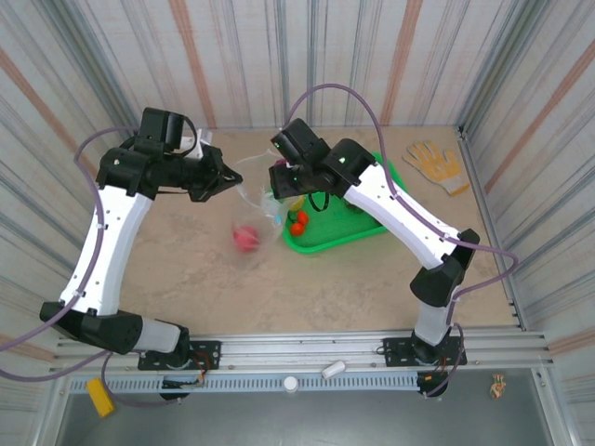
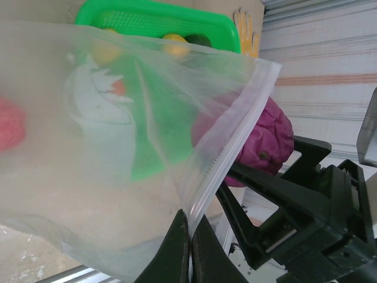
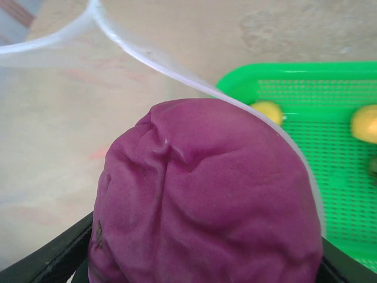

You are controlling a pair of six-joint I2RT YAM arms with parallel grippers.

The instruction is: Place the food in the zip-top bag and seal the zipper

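Observation:
The clear zip-top bag [image 1: 253,219] hangs open above the table between the two arms. My left gripper [image 2: 190,227] is shut on its zipper [image 2: 235,135], pinching the pale strip at its lower end. A pink-red piece of food [image 1: 244,238] lies inside the bag. My right gripper [image 1: 279,182] is shut on a wrinkled magenta-purple piece of food [image 3: 206,194] and holds it right at the bag's mouth, with the zipper edge [image 3: 153,62] curving over the piece. The black fingers [image 3: 47,259] show at either side of it.
A green mesh tray [image 1: 321,247] lies right of the bag under the right arm, with red-orange tomatoes [image 1: 298,223] and yellow pieces [image 3: 268,111] in it. A yellow work glove [image 1: 437,165] lies at the back right corner. Corrugated walls surround the table.

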